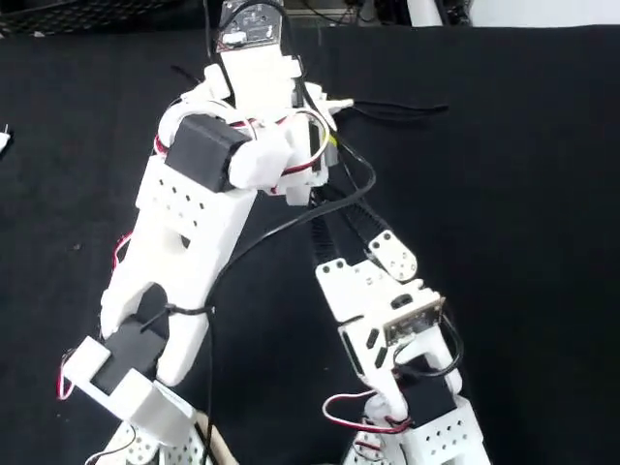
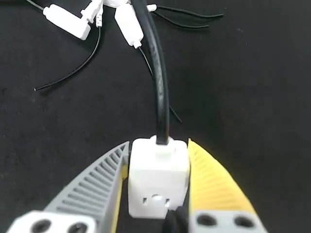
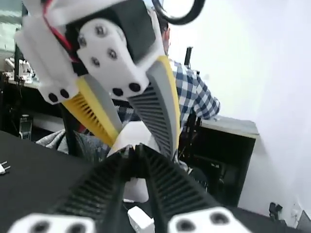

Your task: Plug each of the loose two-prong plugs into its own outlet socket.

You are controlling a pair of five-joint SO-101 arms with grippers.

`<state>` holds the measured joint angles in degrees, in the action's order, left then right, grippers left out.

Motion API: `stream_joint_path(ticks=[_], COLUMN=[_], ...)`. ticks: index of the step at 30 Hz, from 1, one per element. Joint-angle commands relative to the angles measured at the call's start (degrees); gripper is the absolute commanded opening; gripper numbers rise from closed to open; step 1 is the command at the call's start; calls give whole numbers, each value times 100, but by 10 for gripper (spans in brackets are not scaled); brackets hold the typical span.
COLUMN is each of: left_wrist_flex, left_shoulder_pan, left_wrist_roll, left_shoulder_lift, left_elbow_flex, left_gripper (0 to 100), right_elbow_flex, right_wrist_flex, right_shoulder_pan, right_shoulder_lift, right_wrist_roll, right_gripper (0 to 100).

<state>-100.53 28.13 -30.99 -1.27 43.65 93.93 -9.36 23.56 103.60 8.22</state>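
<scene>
My left gripper [image 2: 158,145] is shut on a white socket block [image 2: 158,182], which hangs above the black table with a thick black cable [image 2: 158,73] running out of its far end. The block's face with small holes points toward the wrist camera. In the high view this gripper [image 1: 308,165] hangs near the table's far middle. My right gripper [image 3: 132,148], black-fingered, is shut, its tips against the block between the yellow and grey fingers [image 3: 158,111]. I cannot tell whether it pinches anything. Loose white plugs [image 2: 65,24] [image 2: 129,24] with thin wires lie beyond, also in the high view [image 1: 334,102].
The black tabletop [image 1: 523,194] spreads wide to the right. A small white plug [image 1: 3,139] lies at the far left edge. A looping black cable [image 1: 368,184] hangs between the two arms. A dark bench [image 3: 228,155] stands behind the table.
</scene>
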Motion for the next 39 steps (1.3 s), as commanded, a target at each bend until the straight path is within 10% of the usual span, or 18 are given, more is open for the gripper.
stream_joint_path(ticks=[1, 39], left_wrist_flex=[-18, 800], left_shoulder_pan=[66, -479], left_wrist_roll=[-193, -193], left_shoulder_lift=[536, 501], left_elbow_flex=[593, -470], left_gripper=[29, 29], right_elbow_flex=[259, -1464], right_wrist_flex=[-448, -1908], right_shoulder_pan=[-18, 668], right_shoulder_lift=[541, 664], right_wrist_roll=[9, 9], right_gripper=[13, 13])
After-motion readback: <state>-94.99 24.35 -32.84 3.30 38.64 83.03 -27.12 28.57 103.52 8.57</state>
